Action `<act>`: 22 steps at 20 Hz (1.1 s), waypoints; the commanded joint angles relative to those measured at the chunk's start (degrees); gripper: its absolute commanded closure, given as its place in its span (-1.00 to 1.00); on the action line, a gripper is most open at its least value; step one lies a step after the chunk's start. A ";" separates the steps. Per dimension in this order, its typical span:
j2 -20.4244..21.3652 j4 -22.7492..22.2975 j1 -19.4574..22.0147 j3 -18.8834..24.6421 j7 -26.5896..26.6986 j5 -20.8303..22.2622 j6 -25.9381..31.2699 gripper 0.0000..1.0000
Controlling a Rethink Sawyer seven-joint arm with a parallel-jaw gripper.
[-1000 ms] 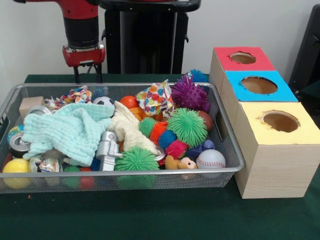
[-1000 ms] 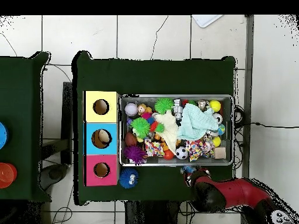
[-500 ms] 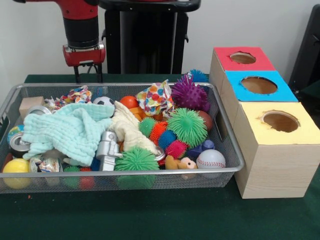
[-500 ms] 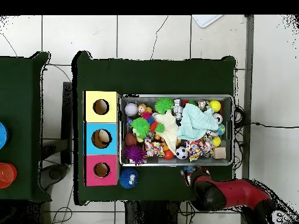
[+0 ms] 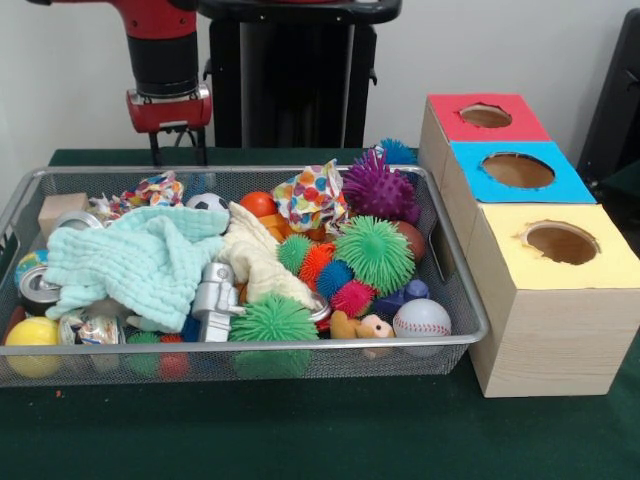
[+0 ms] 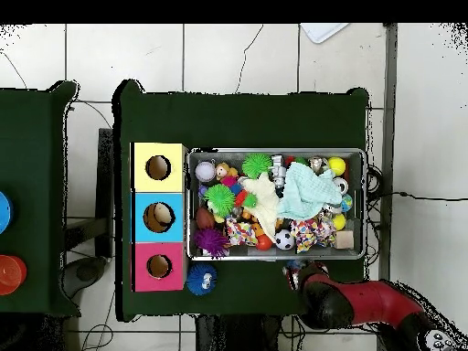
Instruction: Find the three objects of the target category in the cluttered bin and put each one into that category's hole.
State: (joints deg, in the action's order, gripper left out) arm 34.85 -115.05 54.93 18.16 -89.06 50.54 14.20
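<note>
The end effector point(image 5: 176, 153) hangs at the upper left of the frame, behind the bin point(image 5: 470, 300) and holding nothing; its prongs are spread. Toys lie heaped under a cloth point(image 5: 135, 262), so targets stay buried. The boxes point(image 5: 545, 320) with holes wait at right.

The silver wire-mesh bin point(image 5: 455, 300) is packed wall to wall; the crumpled mint-green cloth point(image 5: 140, 260) covers its left half and the large green spiky ball point(image 5: 374, 252) crowds the right. The green-covered desk point(image 5: 300, 430) lies bare along the lower frame. All three box-top holes, red point(image 5: 486, 115), blue point(image 5: 518, 170) and yellow point(image 5: 561, 242), stand unobstructed from above.
</note>
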 commanded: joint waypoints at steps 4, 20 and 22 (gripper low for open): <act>-9.65 9.98 -1.63 -2.32 -7.09 2.20 -7.08 -1.00; -14.48 14.25 -4.95 -5.16 -3.87 2.56 -8.68 1.00; -14.29 14.33 -5.55 -5.74 -4.08 2.49 -8.72 1.00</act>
State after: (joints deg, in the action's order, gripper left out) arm 33.05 -112.24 50.35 11.77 -89.06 50.41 6.67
